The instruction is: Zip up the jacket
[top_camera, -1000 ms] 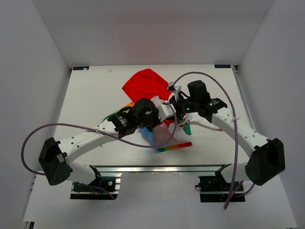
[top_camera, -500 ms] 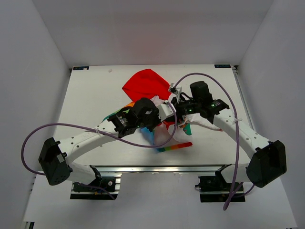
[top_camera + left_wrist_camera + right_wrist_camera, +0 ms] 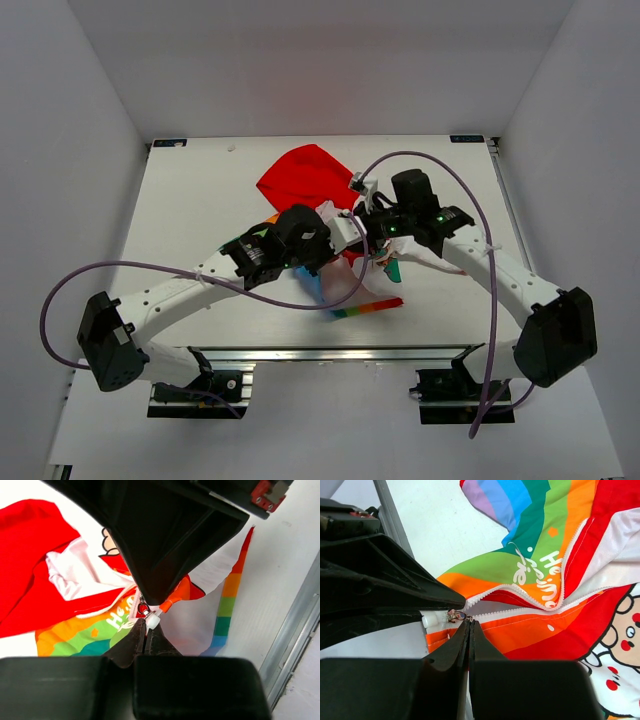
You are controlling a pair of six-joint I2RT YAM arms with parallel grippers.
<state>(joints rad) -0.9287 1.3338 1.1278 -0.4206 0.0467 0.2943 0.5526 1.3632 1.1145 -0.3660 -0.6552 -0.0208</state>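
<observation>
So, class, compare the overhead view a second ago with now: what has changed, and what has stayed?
Barely anything. The left arm drew slightly toward its own side; the right arm nudged outward and came back. Nothing was taken or let go: left gripper and right gripper stay shut at the zipper of the jacket. Its red hood and rainbow hem lie unmoved.

Seeing white table sitting between plain white walls; noting aluminium rail running along its near edge, black corner brackets sitting at both far corners, small pale speck lying near far-left bracket
</observation>
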